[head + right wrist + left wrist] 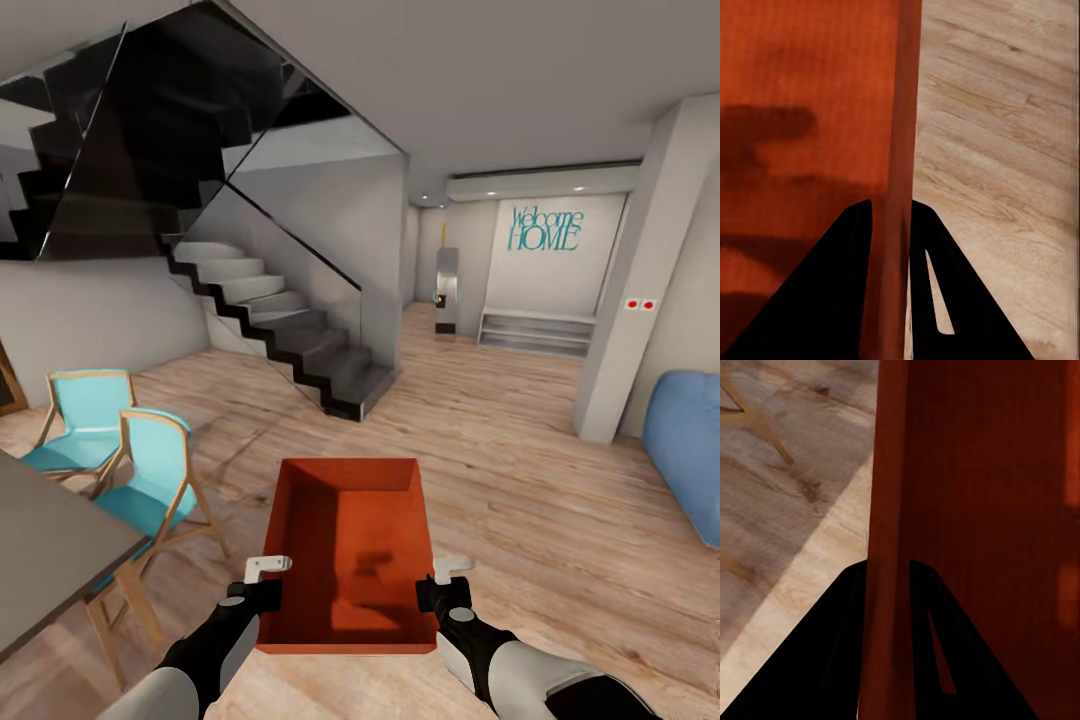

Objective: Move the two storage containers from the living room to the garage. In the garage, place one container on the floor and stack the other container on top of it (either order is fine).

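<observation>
Storage container [350, 550]: orange-red, open-topped, held level above the light wood plank floor [520, 480], centred in front of the robot. Interior bare; a dark shadow lies on its inner bottom.

Left hand [262, 590]: clamped on the container's left wall near the near corner. In the left wrist view the two dark fingers [832, 652] straddle the thin wall, one inside and one outside, closed against it.

Right hand [447, 590]: same grip on the right wall. Right wrist view shows its fingers [832, 292] pinching the wall edge, floor planks beyond it.

Surroundings, head view: two turquoise chairs with wooden frames [120, 450] to the left of the container, beside the corner of a grey desk [50, 550]. Dark staircase with glass side panel [290, 330] rises ahead-left. Far wall carries teal "Welcome HOME" lettering [545, 230] above a low white shelf [535, 330]. Blue beanbag [685, 440] at right edge, next to a white pillar [625, 300].
</observation>
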### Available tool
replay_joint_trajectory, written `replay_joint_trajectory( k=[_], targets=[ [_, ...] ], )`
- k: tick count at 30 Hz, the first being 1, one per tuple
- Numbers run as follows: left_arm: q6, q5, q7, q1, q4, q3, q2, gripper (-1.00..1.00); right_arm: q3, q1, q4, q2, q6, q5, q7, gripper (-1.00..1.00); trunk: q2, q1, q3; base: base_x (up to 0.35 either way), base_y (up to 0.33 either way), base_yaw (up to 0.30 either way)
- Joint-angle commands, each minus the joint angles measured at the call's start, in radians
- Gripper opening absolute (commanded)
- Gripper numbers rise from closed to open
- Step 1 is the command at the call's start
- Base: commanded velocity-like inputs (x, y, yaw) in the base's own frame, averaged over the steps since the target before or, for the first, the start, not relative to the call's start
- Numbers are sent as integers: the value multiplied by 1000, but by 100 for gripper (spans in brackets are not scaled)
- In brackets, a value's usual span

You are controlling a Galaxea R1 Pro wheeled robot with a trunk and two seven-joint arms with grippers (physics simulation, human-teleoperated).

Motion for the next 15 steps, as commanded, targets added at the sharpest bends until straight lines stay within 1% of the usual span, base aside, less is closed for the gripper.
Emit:
replay_joint_trajectory(
  k=[1,3,5,15],
  targets=[
    [-49,11,12,-1,-6,-3,2,-100,-76,-1,4,-3,-8,-35,-5,-100,-2,1,-2,320,0,-286],
    [-49,11,12,-1,-6,-3,2,-100,-76,-1,4,-3,-8,-35,-5,-100,-2,1,-2,320,0,-277],
    [-49,11,12,-1,-6,-3,2,-100,-76,-1,4,-3,-7,-35,-5,-100,-2,1,-2,320,0,-122],
    [-49,11,12,-1,-6,-4,2,-100,-76,-1,4,-3,-6,-35,-5,-100,-2,1,-2,320,0,-13]
  ],
)
